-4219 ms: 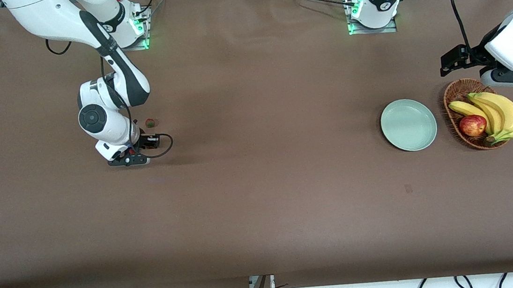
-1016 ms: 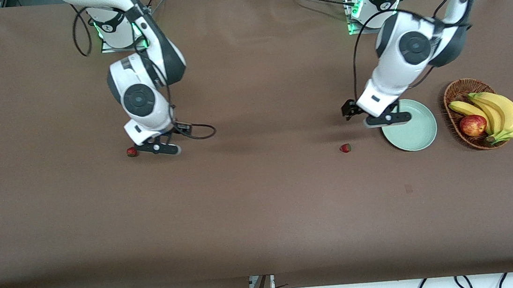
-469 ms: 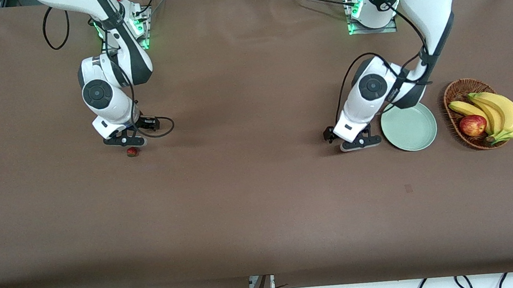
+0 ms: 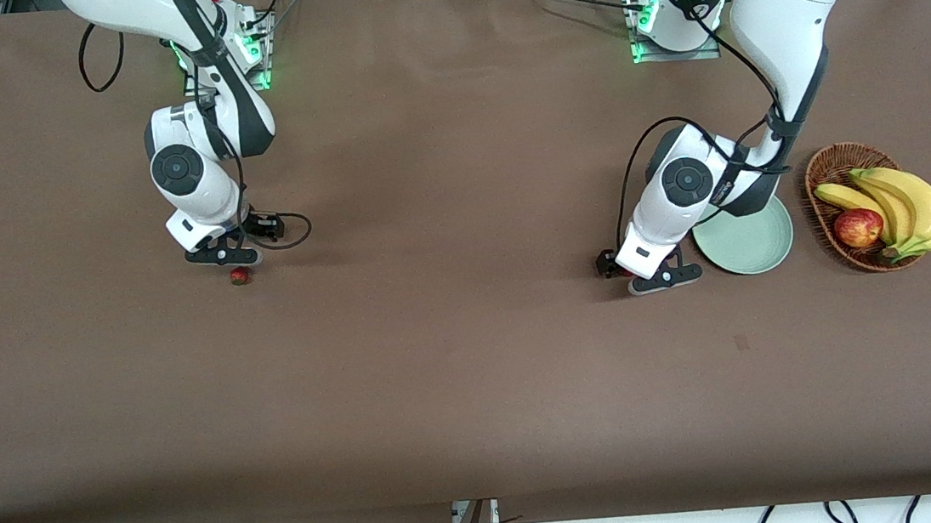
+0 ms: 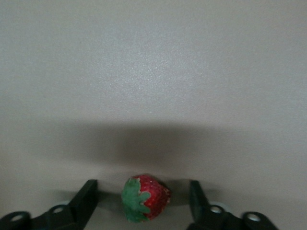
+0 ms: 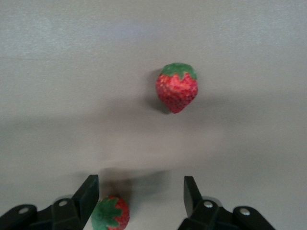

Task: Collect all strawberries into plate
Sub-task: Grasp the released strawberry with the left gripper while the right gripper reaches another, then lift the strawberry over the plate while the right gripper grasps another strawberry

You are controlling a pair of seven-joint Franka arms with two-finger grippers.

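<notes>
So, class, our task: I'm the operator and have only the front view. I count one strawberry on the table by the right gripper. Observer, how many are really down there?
Observer: Two. The right wrist view shows one strawberry inside the right gripper's open gap, close to one finger, and a second strawberry lying apart on the table.
Operator: And under the left gripper, beside the plate?
Observer: The left wrist view shows a third strawberry resting on the table between that gripper's open fingers, touching neither.
</notes>
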